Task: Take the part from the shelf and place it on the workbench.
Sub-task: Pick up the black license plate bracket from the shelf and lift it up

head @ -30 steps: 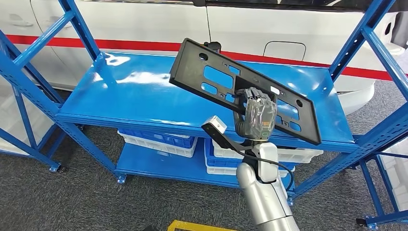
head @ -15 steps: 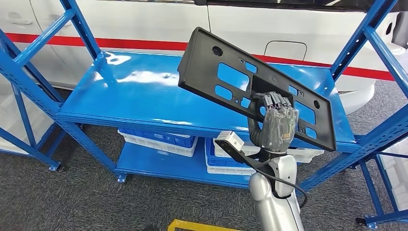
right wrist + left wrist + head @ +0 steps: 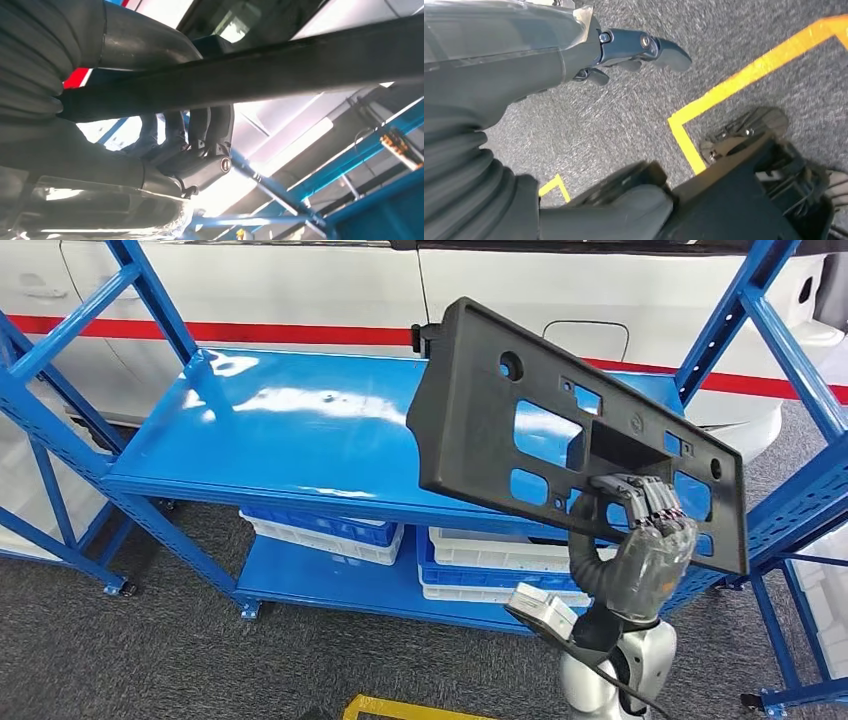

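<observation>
- The right hand point(image 3: 645, 560) grips the part point(image 3: 580, 435), a long black plate with cut-out windows, by its lower edge near the middle; fingers hook through an opening while the thumb sits below.
- The part is lifted clear of the shelf point(image 3: 280, 435), tilted, in front of the shelf's right half and above its front edge.
- In the right wrist view the fingers point(image 3: 200, 125) wrap over the part's dark edge point(image 3: 250, 70).
- The left hand point(image 3: 634, 47) hangs over the grey floor point(image 3: 624, 125) beside a yellow line point(image 3: 744, 80), holding nothing, fingers loosely extended.
- Risk, as I judge it: the grip is near the part's middle, but the long free ends could swing or twist the plate out of the fingers during a turn.
- The lower right end sits near the shelf's blue upright point(image 3: 730, 330); a careless swing could strike it.
- The table is out of sight, so the carry may be long, giving the grip time to slip.
- No readable writing or brand shows on the part or shelf; the white car point(image 3: 300, 290) behind the shelf bears a red stripe, no legible text.
</observation>
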